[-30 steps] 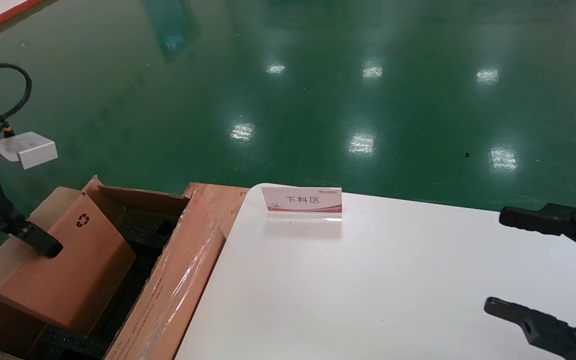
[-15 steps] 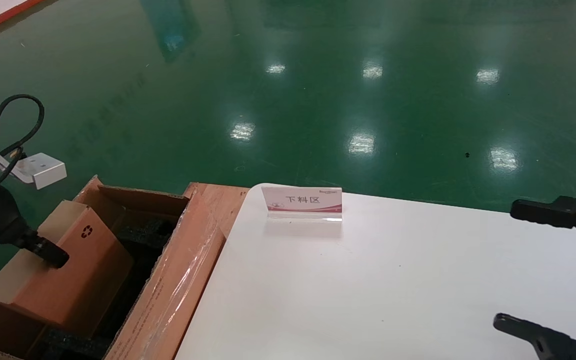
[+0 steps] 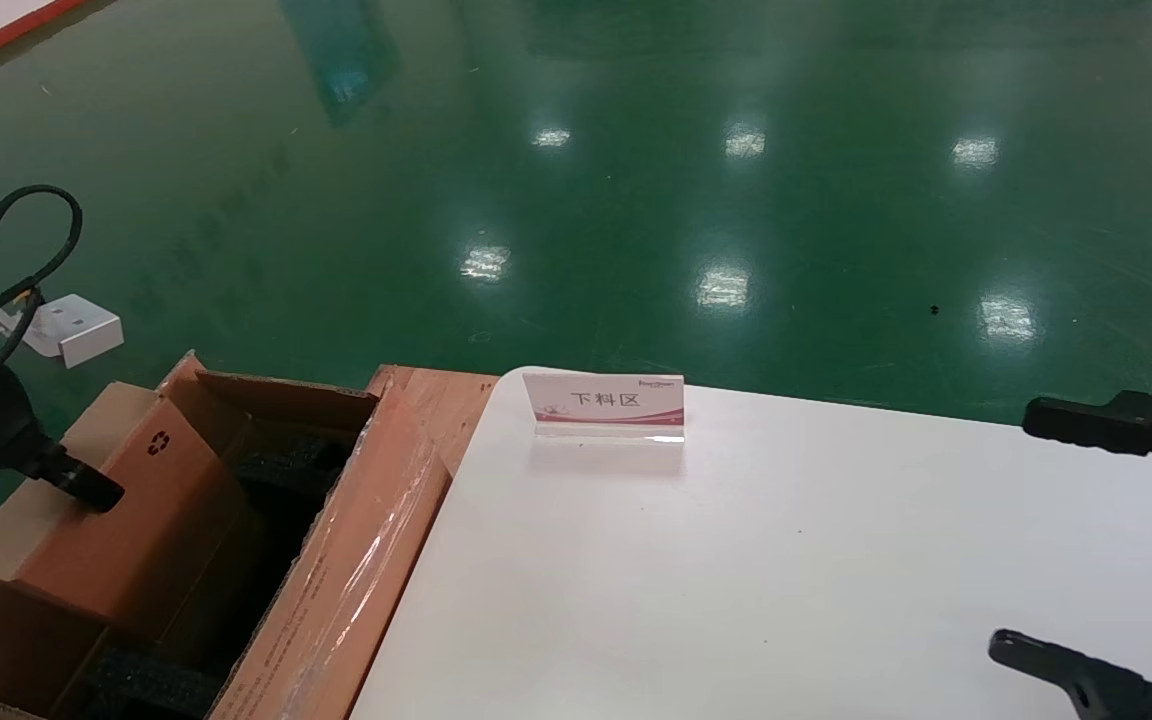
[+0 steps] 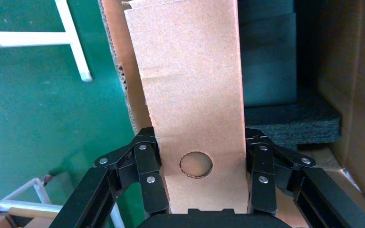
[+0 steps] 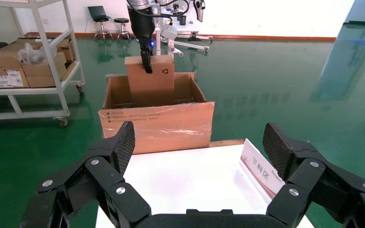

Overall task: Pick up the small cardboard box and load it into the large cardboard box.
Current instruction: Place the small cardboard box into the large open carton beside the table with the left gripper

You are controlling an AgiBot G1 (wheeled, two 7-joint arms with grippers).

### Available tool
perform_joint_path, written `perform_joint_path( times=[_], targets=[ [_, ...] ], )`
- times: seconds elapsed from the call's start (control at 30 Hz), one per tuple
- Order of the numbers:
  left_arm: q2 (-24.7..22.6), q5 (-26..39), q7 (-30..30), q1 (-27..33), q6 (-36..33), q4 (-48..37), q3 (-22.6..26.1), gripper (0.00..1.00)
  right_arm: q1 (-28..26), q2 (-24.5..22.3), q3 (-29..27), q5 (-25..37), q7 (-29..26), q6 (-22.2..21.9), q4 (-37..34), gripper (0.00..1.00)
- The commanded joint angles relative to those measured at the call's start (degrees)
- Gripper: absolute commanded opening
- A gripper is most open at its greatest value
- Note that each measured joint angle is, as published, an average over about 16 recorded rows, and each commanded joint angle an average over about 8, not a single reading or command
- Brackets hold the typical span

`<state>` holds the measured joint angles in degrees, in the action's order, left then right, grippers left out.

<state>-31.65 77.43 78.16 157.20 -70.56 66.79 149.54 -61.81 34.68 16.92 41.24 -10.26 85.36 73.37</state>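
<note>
My left gripper [image 3: 78, 486] is shut on the small cardboard box [image 3: 136, 530], a plain brown box with a black recycling symbol. It holds the box tilted, the lower end down inside the large cardboard box [image 3: 346, 570] among black foam [image 3: 281, 470]. In the left wrist view the fingers [image 4: 148, 171] clamp both sides of the small cardboard box [image 4: 190, 85] near a round hole. From the right wrist view the small cardboard box [image 5: 151, 81] stands up out of the large cardboard box [image 5: 157, 126]. My right gripper [image 3: 1014, 530] hangs open over the table's right side, nothing between its fingers.
A white table [image 3: 736, 580] lies right of the carton, with a white-and-pink sign card [image 3: 604, 403] at its far edge. A wooden board [image 3: 431, 395] sits between carton and table. A shelf cart [image 5: 28, 61] with boxes stands beyond the carton on the green floor.
The left gripper dipped with the small box into the carton, then moved to the left a little. The right gripper drew slightly to the right and then held still.
</note>
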Motion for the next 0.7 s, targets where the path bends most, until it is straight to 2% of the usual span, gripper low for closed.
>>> perform_joint_path(
  times=[0.03,0.7],
  targets=[
    [0.06,0.35,-0.21,-0.34,0.45,-0.22,0.08,0.00,0.00,0.00,0.01,0.00,0.00,0.00,0.00,1.00],
    [-1.38,1.36,-2.08,-6.33,4.71,-2.87,0.30,0.00,-0.02,-0.03,0.07,-0.05,0.03,-0.03,0.00,1.00]
  ],
)
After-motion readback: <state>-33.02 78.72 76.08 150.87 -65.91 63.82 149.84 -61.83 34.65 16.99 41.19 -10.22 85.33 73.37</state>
